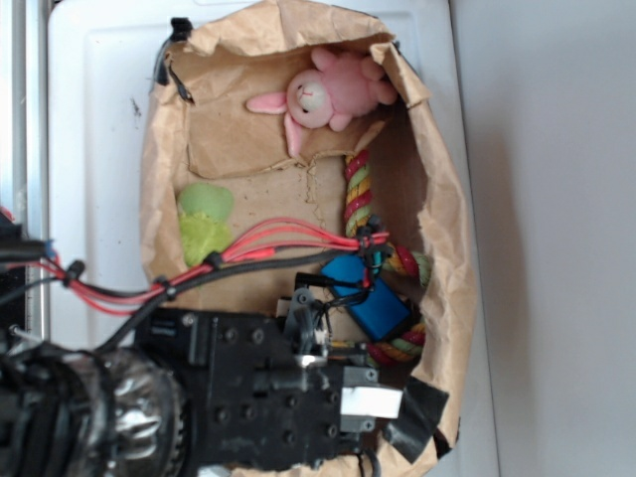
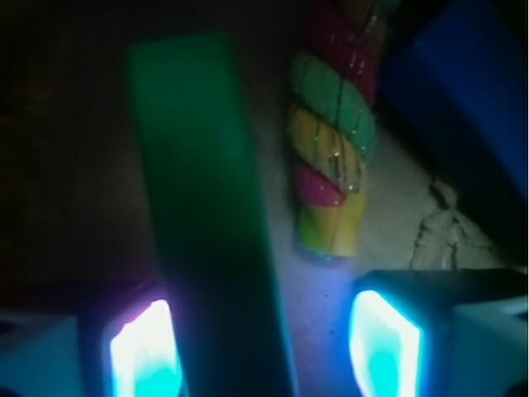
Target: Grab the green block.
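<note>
Between spread fingers (image 2: 264, 347): green block (image 2: 207, 207), unheld | exterior: block hidden behind arm | blue block (image 1: 373, 298) partly covered

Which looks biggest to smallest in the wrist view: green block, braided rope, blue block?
1. green block, filling most of the frame's height between the gripper fingers.
2 and 3. braided rope and blue block: unsure, both are cut off by the frame edge.
The green block's nearness to the camera inflates it.

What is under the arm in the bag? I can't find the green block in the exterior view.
The wrist view shows the green block there, between the open tool's fingers, beside a braided rope and the blue block. In the exterior view the arm covers it.
</note>
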`<state>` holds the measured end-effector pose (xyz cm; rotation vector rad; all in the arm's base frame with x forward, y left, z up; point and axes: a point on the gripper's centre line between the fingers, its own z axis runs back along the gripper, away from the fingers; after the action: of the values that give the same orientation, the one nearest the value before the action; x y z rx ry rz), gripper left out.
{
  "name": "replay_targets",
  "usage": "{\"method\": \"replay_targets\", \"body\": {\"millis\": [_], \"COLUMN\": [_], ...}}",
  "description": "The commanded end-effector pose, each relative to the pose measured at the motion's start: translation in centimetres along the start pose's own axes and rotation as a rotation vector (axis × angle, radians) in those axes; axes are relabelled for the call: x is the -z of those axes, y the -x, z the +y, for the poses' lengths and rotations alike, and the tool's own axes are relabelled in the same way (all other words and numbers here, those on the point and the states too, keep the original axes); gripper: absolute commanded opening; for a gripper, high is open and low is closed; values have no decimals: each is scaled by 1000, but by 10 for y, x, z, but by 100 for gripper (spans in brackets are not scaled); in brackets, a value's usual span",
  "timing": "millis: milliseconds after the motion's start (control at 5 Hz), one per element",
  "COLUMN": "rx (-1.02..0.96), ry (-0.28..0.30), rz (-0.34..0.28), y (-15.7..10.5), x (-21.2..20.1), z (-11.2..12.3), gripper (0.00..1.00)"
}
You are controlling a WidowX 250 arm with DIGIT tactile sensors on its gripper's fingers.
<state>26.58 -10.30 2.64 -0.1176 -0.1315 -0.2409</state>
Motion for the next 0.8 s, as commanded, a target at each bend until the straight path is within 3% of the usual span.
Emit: {"method": "replay_targets", "body": {"millis": [0,200,400,600], "rx": [3,-39,-101,-164], "ry": [10,28,49,35], "rz": [-74,-102,-117,-156], "y": [-7,-12,-42,-46], "x": [-18,-28,-39,-56], "z": [-10,-4,52,69], "gripper": [0,0,0,0]}}
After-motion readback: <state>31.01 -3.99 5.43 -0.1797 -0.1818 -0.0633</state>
